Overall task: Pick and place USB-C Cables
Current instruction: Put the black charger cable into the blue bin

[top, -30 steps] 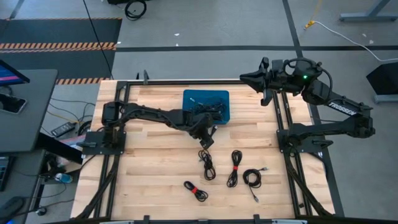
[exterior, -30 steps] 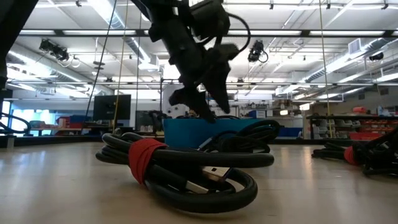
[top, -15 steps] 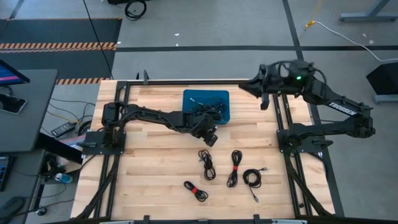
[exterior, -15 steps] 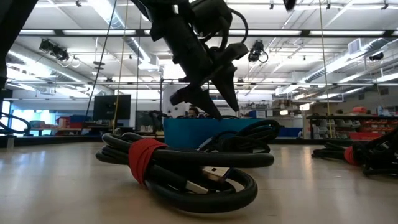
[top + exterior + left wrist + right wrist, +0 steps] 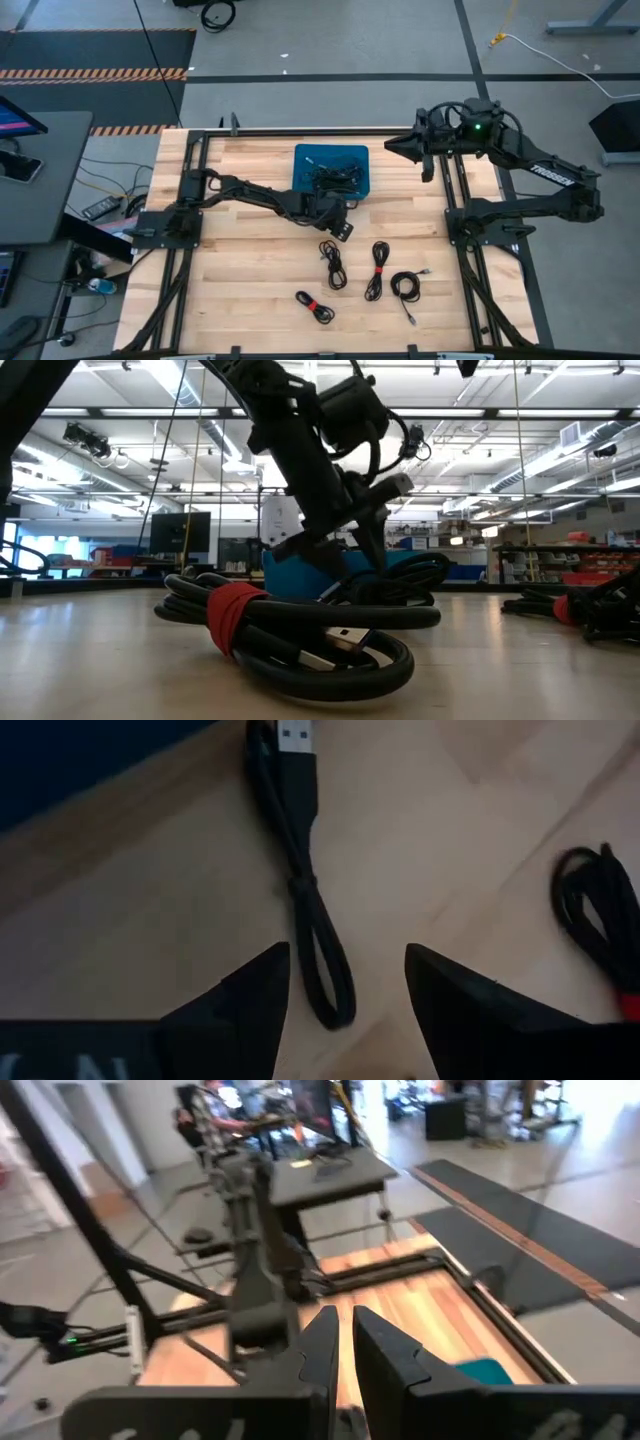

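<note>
Cables heaped in blue bin.

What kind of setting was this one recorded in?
Probably an open robotics lab or workshop: a wooden bench on a concrete floor with hazard-striped mats, and desks with monitors behind.

Overhead and table-level cameras share the blue bin; left wrist camera looks down, right one forward.

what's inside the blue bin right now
The blue bin holds a tangle of black cables, bunched toward its right side. How many there are, and anything beneath them, cannot be seen. From the low view only the bin's wall and cables lying in front of it are visible.
</note>
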Robot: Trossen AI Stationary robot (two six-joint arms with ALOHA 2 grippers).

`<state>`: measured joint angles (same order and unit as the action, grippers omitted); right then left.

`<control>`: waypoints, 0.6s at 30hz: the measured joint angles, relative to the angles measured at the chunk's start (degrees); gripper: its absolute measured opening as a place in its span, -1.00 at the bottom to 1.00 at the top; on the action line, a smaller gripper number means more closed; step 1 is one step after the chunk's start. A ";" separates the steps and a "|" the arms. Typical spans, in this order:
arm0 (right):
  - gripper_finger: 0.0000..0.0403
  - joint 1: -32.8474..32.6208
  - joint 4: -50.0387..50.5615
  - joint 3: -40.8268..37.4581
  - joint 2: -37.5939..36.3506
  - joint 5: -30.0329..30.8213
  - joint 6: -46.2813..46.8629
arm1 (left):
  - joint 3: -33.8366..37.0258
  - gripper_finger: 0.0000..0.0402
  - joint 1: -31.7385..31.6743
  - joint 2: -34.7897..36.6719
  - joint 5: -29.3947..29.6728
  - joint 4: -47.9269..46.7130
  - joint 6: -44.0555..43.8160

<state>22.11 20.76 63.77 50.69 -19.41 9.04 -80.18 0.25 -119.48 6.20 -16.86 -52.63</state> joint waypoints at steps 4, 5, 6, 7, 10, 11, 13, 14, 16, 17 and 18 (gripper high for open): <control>-0.81 0.00 -1.81 0.00 -0.31 -2.83 0.02 | 0.00 0.02 -0.55 -0.66 0.01 0.05 -0.30; -0.81 0.02 -1.92 0.00 -0.39 -3.22 0.28 | 0.00 0.02 -0.75 -0.66 0.17 0.31 -0.29; -0.81 0.02 -1.85 0.00 -0.46 -3.38 0.33 | -0.02 0.02 -0.81 -0.64 0.79 0.44 -0.28; -0.80 0.01 -1.97 0.00 -0.48 -3.48 0.37 | -0.02 0.02 -0.88 -0.64 1.75 0.38 -0.26; -0.80 0.02 -1.88 0.00 -0.60 -3.48 0.39 | -0.01 0.02 -1.09 -0.64 3.30 0.44 -0.26; -0.80 0.02 -1.93 0.00 -0.67 -3.48 0.39 | -0.02 0.02 -1.11 -0.70 3.34 0.46 -0.26; -0.80 0.02 -1.91 0.00 -0.87 -3.49 0.37 | -0.05 0.02 -1.09 -1.64 3.26 1.13 -0.63; -0.81 0.02 -1.95 0.00 -0.99 -3.51 0.35 | 0.02 0.02 -1.09 -1.75 3.12 1.00 -0.90; -0.81 0.02 -2.21 0.00 -1.38 -3.49 0.31 | -0.20 0.02 -0.96 -2.74 2.38 2.72 -1.47; -0.81 0.02 -2.30 0.00 -1.63 -3.51 0.28 | -0.22 0.02 -0.85 -2.89 2.17 3.01 -1.98; -0.80 0.04 -2.41 0.00 -1.81 -3.53 0.24 | -0.22 0.02 -0.69 -3.06 1.90 3.28 -2.12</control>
<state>22.15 18.35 63.77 48.88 -22.94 9.28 -80.40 -0.44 -122.54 8.10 -13.58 -54.75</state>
